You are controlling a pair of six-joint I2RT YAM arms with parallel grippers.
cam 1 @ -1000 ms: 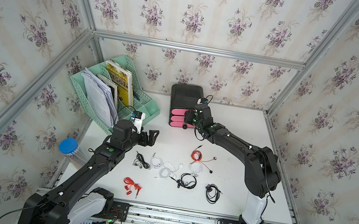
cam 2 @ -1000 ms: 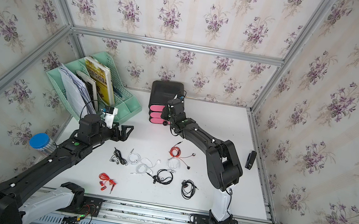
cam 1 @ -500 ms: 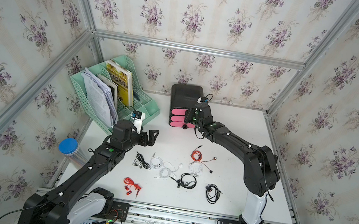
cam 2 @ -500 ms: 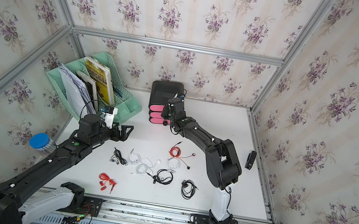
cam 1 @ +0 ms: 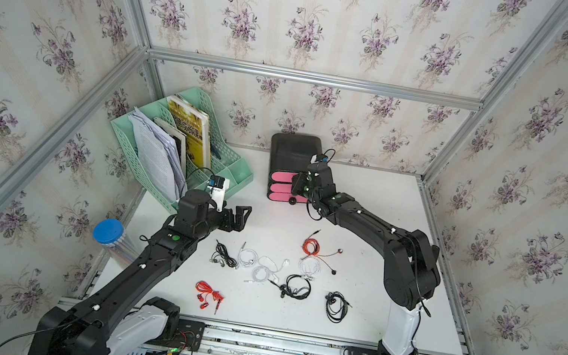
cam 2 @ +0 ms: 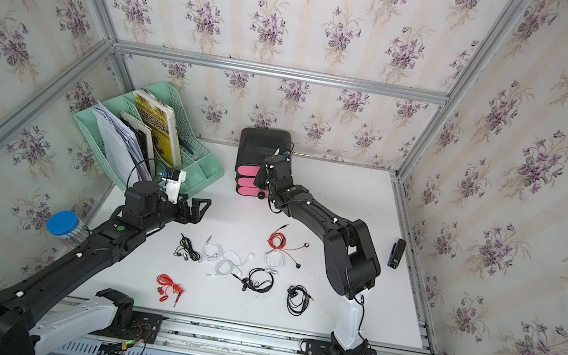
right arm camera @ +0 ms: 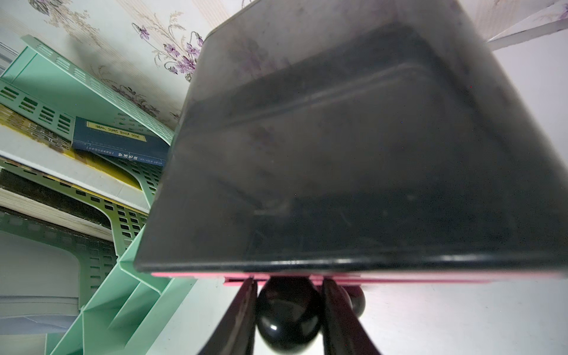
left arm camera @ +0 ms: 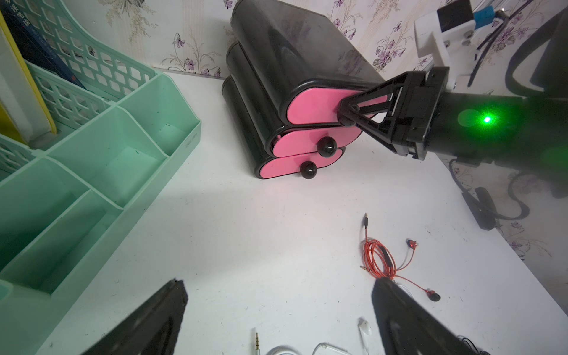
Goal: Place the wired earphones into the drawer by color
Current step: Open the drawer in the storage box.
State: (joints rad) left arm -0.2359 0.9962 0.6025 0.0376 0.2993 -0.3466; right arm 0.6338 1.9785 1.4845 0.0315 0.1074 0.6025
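The black drawer unit point(cam 1: 295, 151) with three pink fronts stands at the back of the table. My right gripper point(right arm camera: 289, 307) is at its top drawer, fingers pressed on both sides of the round black knob point(right arm camera: 289, 316); the left wrist view shows the same grip point(left arm camera: 347, 115). My left gripper point(left arm camera: 278, 284) hangs open and empty above the table, left of the earphones. Several wired earphones lie loose mid-table: a red coil point(cam 1: 311, 247), a red one point(cam 1: 209, 291) near the front, white ones point(cam 1: 266, 268), black ones point(cam 1: 296, 287) point(cam 1: 336, 306) point(cam 1: 223, 256).
A green file rack point(cam 1: 235, 174) with books and papers stands at the back left, close to my left arm. A blue-lidded container point(cam 1: 108, 231) sits off the left edge. A black stapler point(cam 2: 396, 253) lies at the right edge. A metal rail point(cam 1: 285, 342) runs along the front.
The right gripper's jaws have drawn in around the top drawer's knob. Neither arm has visibly shifted, and the earphones lie as before.
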